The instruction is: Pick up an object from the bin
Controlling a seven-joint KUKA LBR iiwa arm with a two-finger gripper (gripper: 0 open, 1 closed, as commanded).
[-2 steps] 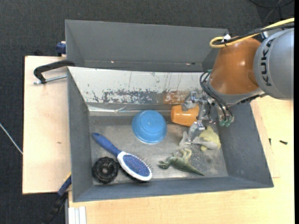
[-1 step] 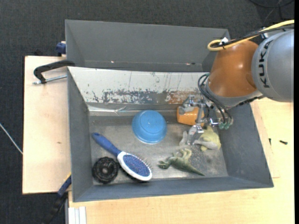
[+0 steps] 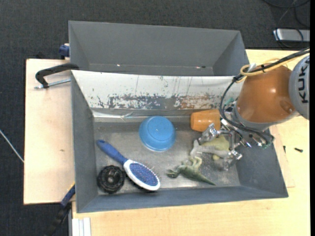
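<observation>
White arm link reads "KU", then cuts off.

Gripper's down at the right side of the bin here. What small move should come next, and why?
Probably a short straight lift. The gripper sits low over a pale lump near the right wall of the bin, with an orange piece just behind and a green toy lizard just in front. Moving sideways would likely knock those; whether the lump is gripped I cannot tell.

The hand hides part of a pale thing and one end of an orange block.
</observation>
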